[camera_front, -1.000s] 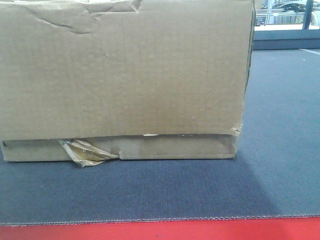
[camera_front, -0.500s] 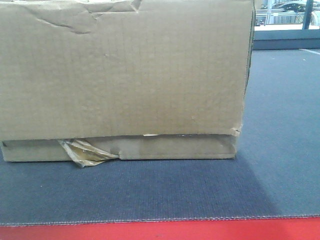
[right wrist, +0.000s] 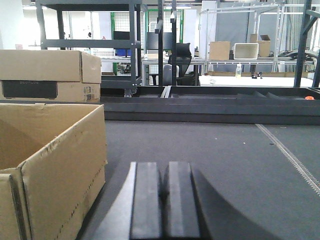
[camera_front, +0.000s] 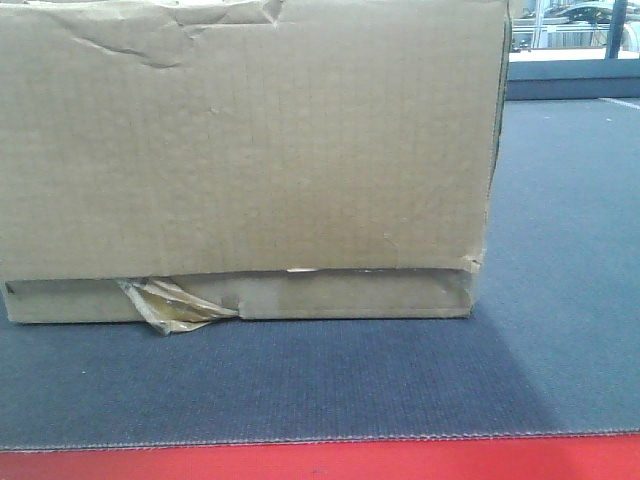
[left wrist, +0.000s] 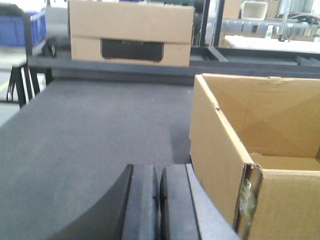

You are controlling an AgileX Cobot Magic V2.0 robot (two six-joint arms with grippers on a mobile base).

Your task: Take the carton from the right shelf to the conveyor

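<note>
Front view, carton [camera_front: 240, 150] top cropped, conveyor [camera_front: 400, 380]

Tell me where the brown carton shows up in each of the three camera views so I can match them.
Front view: the carton fills the upper left, resting on the conveyor.
Left wrist view: its open top sits at lower right.
Right wrist view: it sits at lower left.
Shared landmark: the dark grey belt under it.

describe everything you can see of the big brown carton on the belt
The large plain brown corrugated cardboard carton sits flat on the dark grey textured belt, upright with its top open and apparently empty. Its upper front is dented and creased, and a ragged scrap of yellowish clear tape hangs at the bottom flap. Neither claw touches it.
</note>
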